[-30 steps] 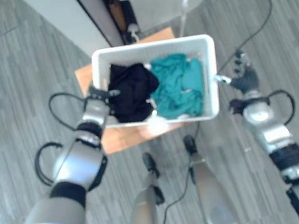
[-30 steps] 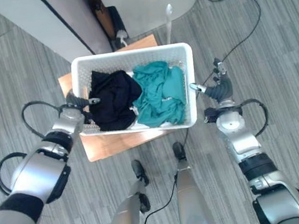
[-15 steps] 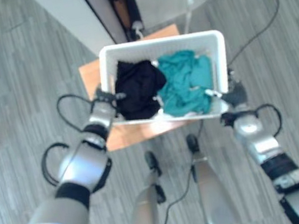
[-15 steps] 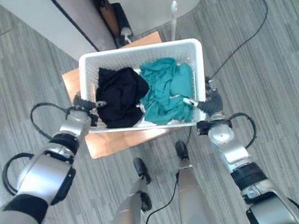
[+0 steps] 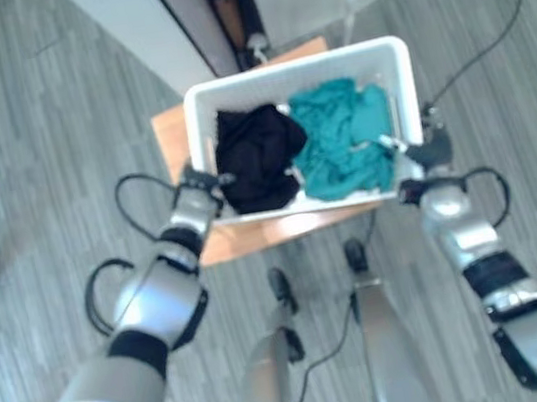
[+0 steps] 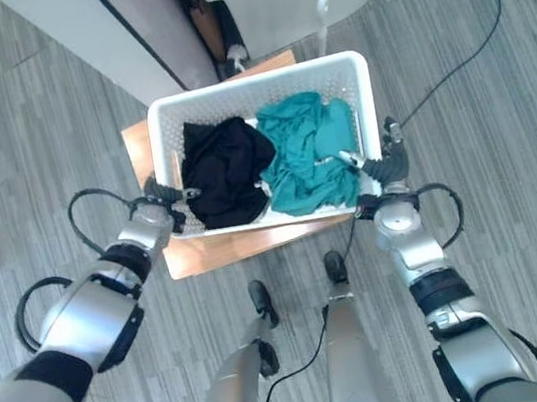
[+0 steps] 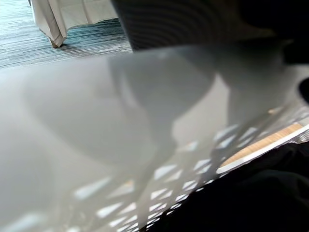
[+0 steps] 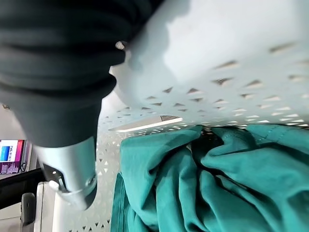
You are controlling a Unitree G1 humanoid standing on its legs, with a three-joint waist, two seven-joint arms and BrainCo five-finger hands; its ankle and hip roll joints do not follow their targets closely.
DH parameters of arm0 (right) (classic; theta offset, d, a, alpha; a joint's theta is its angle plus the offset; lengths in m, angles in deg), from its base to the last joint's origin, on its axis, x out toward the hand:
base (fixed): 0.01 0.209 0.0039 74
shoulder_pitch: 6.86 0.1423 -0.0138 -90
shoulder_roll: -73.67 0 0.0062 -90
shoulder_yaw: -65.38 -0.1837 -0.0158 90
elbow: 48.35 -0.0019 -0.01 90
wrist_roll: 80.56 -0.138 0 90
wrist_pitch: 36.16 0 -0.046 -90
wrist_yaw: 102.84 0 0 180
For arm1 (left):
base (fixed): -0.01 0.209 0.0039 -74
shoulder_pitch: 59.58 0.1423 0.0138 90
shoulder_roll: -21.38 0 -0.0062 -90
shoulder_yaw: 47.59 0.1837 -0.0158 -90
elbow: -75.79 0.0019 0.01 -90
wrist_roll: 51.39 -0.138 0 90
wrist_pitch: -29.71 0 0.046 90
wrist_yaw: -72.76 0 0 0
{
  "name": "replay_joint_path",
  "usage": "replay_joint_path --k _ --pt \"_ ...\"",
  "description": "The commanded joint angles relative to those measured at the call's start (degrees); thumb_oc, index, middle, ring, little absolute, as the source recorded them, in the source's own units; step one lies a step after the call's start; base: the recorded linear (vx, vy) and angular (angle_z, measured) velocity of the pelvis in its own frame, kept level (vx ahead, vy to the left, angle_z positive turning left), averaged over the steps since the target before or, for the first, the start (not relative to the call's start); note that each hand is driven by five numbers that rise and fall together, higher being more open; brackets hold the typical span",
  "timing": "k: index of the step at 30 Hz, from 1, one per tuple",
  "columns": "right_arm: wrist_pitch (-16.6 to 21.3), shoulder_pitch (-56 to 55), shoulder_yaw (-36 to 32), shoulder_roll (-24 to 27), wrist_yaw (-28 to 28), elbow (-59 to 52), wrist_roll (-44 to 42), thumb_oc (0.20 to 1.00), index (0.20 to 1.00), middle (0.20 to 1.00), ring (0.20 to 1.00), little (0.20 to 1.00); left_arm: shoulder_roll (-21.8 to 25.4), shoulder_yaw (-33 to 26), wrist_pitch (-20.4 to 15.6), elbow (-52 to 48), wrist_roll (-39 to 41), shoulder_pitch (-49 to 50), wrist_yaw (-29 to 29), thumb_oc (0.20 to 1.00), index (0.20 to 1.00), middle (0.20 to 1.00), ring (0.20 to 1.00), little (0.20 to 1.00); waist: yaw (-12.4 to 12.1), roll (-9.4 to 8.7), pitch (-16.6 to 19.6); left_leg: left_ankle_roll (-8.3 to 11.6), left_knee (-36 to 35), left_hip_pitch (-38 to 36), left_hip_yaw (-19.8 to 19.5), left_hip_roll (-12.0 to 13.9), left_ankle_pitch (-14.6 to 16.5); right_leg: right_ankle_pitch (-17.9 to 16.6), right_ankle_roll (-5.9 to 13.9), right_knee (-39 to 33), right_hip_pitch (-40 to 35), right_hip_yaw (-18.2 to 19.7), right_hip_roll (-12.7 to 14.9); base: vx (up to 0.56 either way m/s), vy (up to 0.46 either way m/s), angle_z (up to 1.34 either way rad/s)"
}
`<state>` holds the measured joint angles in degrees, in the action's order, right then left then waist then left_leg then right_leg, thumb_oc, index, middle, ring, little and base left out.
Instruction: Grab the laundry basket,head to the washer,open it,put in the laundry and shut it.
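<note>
I had both hands up at the laundry basket (image 6: 362, 96), which sat on a small wooden stand (image 6: 218, 252) with the black garment (image 6: 224, 170) and the teal garment (image 6: 310, 154) inside it. My left hand (image 6: 162, 205) was at the basket's left wall, near the front corner, fingers hooked over the rim as far as I could make out from the head views; its wrist view gave me the wall and black cloth, so I couldn't tell if that grip was closed. My right hand (image 5: 427, 150) was on the right rim, and its wrist view showed a finger (image 8: 72, 169) reaching over the edge into the basket above the teal cloth, not yet clamped on the rim. The basket was not yet lifted. Carrying, opening the washer, loading and shutting all remained.
</note>
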<state>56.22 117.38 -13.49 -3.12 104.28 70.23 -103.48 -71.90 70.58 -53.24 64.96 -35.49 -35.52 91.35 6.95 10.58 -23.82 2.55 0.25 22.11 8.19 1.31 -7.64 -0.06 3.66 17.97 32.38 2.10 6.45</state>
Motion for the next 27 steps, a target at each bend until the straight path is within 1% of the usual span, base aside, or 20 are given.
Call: replay_joint_path --k 1,4,8,9,10,12,14,15,17,19,21,24,27 --pt "3.3 2.4 -0.3 -1.5 0.0 1.6 -3.3 1.000 1.000 1.000 1.000 1.000 -2.8 -0.8 -1.1 4.3 -0.4 -1.3 -0.2 1.000 1.000 1.000 1.000 1.000 -0.2 0.00 2.0 3.73 8.0 2.4 -2.9 4.5 6.9 -0.9 4.04 -4.1 -0.3 -1.8 3.3 0.00 0.000 0.00" --pt "2.1 6.2 1.9 -1.5 -1.5 7.8 -5.8 1.000 1.000 1.000 1.000 1.000 -2.9 -0.3 -1.3 5.0 0.5 -0.9 -0.8 1.000 1.000 1.000 1.000 1.000 -0.7 0.19 2.2 3.63 8.2 2.6 -3.0 4.4 6.9 -1.0 4.03 -4.1 -0.1 -1.8 3.3 0.00 0.000 0.00" --pt "-1.0 13.2 6.3 -1.0 -4.6 17.3 -6.1 1.000 1.000 1.000 1.000 1.000 -2.9 0.8 -1.4 6.6 1.2 -1.5 -1.8 1.000 1.000 1.000 1.000 1.000 -1.2 -0.09 2.4 3.63 8.3 2.8 -3.3 4.3 6.7 -1.2 3.85 -4.1 -0.1 -2.0 3.3 0.00 0.000 0.00" --pt "-4.6 20.0 11.4 -0.9 -9.2 27.1 -5.3 1.000 1.000 1.000 1.000 1.000 -2.2 2.0 -1.2 7.9 1.5 -2.8 -3.2 1.000 1.000 1.000 1.000 1.000 -1.5 -0.57 2.4 3.71 8.4 3.0 -3.4 4.4 6.4 -1.3 3.57 -3.8 0.1 -2.2 3.0 0.00 0.000 0.00" --pt "-4.5 20.3 11.5 -0.9 -9.3 27.3 -5.3 1.000 1.000 1.000 1.000 1.000 -2.2 2.0 -1.2 8.0 1.5 -2.9 -3.2 1.000 1.000 1.000 1.000 1.000 -1.4 -0.56 2.3 3.71 8.4 3.0 -3.5 4.4 6.4 -1.3 3.56 -3.8 0.1 -2.2 3.0 0.00 0.000 0.00" --pt "-7.1 25.5 15.7 -1.1 -12.9 34.6 -3.3 1.000 1.000 1.000 1.000 1.000 -1.6 3.1 -0.8 9.1 1.6 -4.0 -4.6 1.000 1.000 1.000 1.000 1.000 -1.6 -1.08 2.2 3.80 8.4 3.0 -3.6 4.5 6.1 -1.4 3.43 -3.8 -0.1 -2.3 2.8 -0.01 -0.023 0.05" --pt "-8.5 29.5 18.7 -2.0 -15.4 40.6 -1.8 1.000 1.000 1.000 1.000 1.000 -1.0 3.8 -0.5 9.8 1.9 -5.1 -5.3 1.000 1.000 1.000 1.000 1.000 -1.7 -1.55 2.0 3.85 8.4 3.0 -3.7 4.5 5.9 -1.5 3.32 -3.7 -0.2 -2.5 2.6 0.00 -0.019 0.09" --pt "-8.4 29.6 18.7 -2.0 -15.4 40.8 -1.8 1.000 1.000 1.000 1.000 1.000 -0.9 3.7 -0.5 9.8 1.9 -5.2 -5.3 1.000 1.000 1.000 1.000 1.000 -1.6 -1.55 2.0 3.86 8.4 3.0 -3.7 4.5 5.9 -1.5 3.32 -3.7 -0.2 -2.5 2.6 0.00 -0.013 0.06" --pt "-10.4 36.5 23.8 -3.2 -19.0 49.7 1.8 1.000 1.000 1.000 1.000 1.000 0.6 5.1 0.0 10.5 2.0 -7.5 -6.3 1.000 1.000 1.000 1.000 1.000 -1.9 -2.37 1.6 4.04 8.4 3.1 -3.9 4.6 5.5 -1.7 3.26 -3.8 -0.5 -2.8 2.4 0.00 -0.011 0.02" --pt "-11.4 38.4 26.0 -3.7 -20.7 52.8 3.7 1.000 1.000 1.000 1.000 1.000 1.4 5.8 0.1 10.4 1.8 -8.6 -6.6 1.000 1.000 1.000 1.000 1.000 -2.1 -2.69 1.5 4.09 8.4 3.2 -4.1 4.5 5.3 -1.7 3.21 -3.8 -0.6 -2.9 2.2 0.00 0.000 0.00" --pt "-12.8 39.7 29.2 -4.5 -23.8 56.4 7.0 1.000 1.000 1.000 1.000 1.000 2.0 6.8 0.2 10.3 1.4 -9.5 -7.1 1.000 1.000 1.000 1.000 1.000 -2.3 -3.08 1.2 4.09 8.6 3.4 -4.3 4.5 5.2 -1.7 3.16 -3.6 -0.5 -3.1 2.1 0.00 0.000 0.00" --pt "-13.8 40.7 31.1 -5.1 -26.4 59.7 10.2 1.000 1.000 1.000 1.000 1.000 1.9 7.7 0.4 10.3 0.8 -10.4 -8.0 1.000 1.000 1.000 1.000 1.000 -2.4 -3.37 1.2 3.99 8.8 3.6 -4.6 4.4 5.1 -1.7 3.04 -3.5 -0.5 -3.1 1.9 0.00 0.000 0.00" --pt "-14.2 41.1 31.5 -5.5 -27.3 61.5 11.6 1.000 1.000 1.000 1.000 1.000 1.6 8.3 0.5 10.3 0.7 -11.1 -8.7 1.000 1.000 1.000 1.000 1.000 -2.6 -3.38 1.0 3.90 8.7 3.6 -4.6 4.3 5.0 -1.6 3.04 -3.1 -0.5 -3.2 1.9 0.00 -0.003 0.02"
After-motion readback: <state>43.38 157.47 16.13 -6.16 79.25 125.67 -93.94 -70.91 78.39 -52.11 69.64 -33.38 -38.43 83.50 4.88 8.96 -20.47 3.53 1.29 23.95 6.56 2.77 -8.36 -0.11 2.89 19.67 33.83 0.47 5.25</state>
